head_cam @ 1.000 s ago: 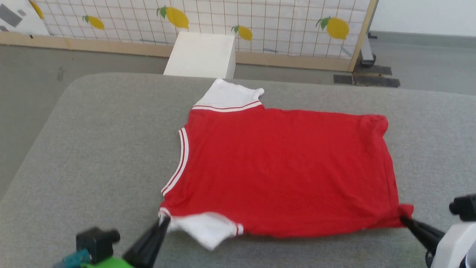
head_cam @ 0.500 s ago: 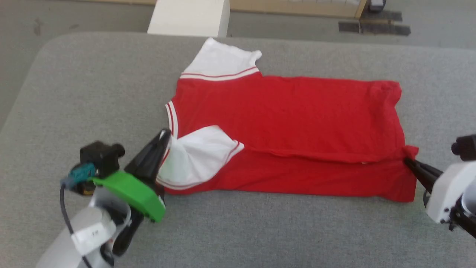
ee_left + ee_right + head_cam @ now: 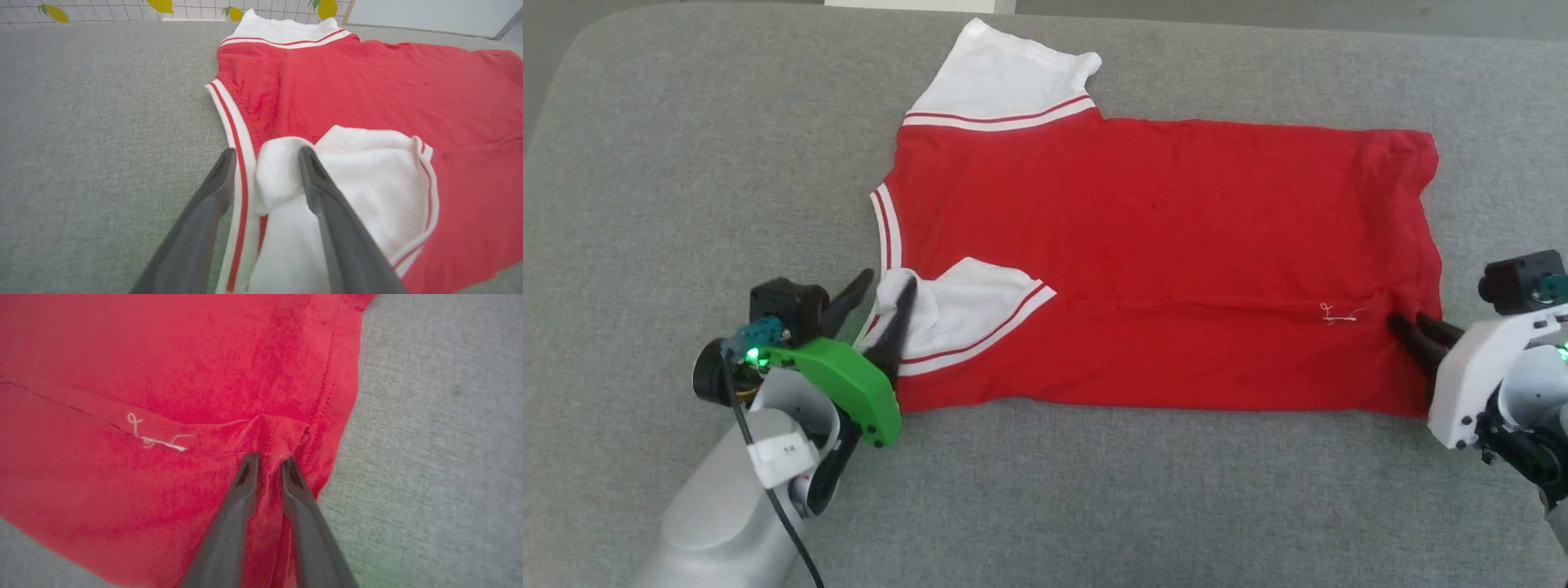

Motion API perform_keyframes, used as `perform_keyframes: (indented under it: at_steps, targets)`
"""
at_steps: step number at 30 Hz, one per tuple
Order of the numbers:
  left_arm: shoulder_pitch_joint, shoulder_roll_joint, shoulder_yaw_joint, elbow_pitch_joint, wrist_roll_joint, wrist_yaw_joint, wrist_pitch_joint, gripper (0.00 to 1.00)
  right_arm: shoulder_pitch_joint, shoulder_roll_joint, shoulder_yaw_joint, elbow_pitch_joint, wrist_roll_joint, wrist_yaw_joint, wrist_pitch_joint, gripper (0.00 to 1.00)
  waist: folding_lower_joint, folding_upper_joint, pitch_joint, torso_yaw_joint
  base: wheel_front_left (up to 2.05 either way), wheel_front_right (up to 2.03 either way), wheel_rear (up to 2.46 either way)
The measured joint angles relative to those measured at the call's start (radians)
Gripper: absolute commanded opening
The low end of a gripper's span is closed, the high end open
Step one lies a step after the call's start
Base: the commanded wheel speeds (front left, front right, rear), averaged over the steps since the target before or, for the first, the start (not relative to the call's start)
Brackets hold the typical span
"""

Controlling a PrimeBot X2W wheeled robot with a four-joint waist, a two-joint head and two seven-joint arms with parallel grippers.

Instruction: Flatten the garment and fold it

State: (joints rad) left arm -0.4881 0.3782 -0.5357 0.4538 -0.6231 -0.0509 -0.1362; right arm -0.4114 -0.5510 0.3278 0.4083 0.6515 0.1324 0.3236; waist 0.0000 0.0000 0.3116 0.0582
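**Near edge doubled over, one end being released**

The garment (image 3: 1143, 212) lies on the grey worktop (image 3: 686, 163), its near strip folded inward. The right gripper (image 3: 269, 458) is opening its narrow fingers around the hem corner, apparently to let go of the fold. The left gripper (image 3: 265, 153) stands wide astride the white sleeve (image 3: 367, 171). The fold hides the layers beneath.

The garment (image 3: 1160, 245) is soft, matt knit cloth. Its red body looks slightly fuzzy, and its white sleeve (image 3: 367, 171) is the same dull cloth, edged with ribbed striped trim (image 3: 237, 134). Under the garment lies a grey pad (image 3: 686, 163) of coarse, matt woven fabric. At the garment's collar end the left gripper (image 3: 886, 284) has smooth, dull dark fingers (image 3: 200, 228) and a glossy green plastic cover (image 3: 849, 392). At the hem end the right gripper (image 3: 269, 458) sits on a smooth white plastic housing (image 3: 1470, 384).
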Motion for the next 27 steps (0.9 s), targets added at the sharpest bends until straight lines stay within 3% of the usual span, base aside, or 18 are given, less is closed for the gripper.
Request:
perform_keyframes:
  at_steps: [8, 12, 17, 23, 27]
  targets:
    - [-0.001, -0.069, 0.029, 0.094, -0.019, -0.006, -0.102, 1.0, 0.014, 0.034, -0.013, 0.038, -0.114, 0.0, -0.005, 1.0, 0.0, 0.0, -0.062, 0.009, 0.0, 0.0, 0.0]
    - [0.047, -0.069, 0.05, 0.059, -0.026, -0.001, -0.113, 1.0, 0.073, 0.083, -0.099, 0.022, -0.189, 0.0, 0.045, 1.0, 0.0, 0.0, -0.106, 0.012, 0.0, 0.0, 0.0]
    - [0.166, -0.066, 0.055, -0.011, -0.043, 0.068, -0.067, 1.0, 0.186, 0.193, -0.242, -0.081, -0.299, 0.0, 0.153, 1.0, 0.0, 0.0, -0.16, 0.015, 0.0, 0.0, 0.0]
    - [0.251, -0.053, 0.064, -0.108, -0.052, 0.213, 0.061, 1.0, 0.31, 0.326, -0.397, -0.289, -0.417, 0.0, 0.249, 1.0, 0.0, 0.0, -0.176, 0.017, 0.0, 0.0, 0.0]
    - [0.271, -0.039, 0.058, -0.155, -0.053, 0.265, 0.128, 1.0, 0.356, 0.395, -0.432, -0.411, -0.448, 0.0, 0.301, 1.0, 0.0, 0.0, -0.157, 0.01, 0.0, 0.0, 0.0]
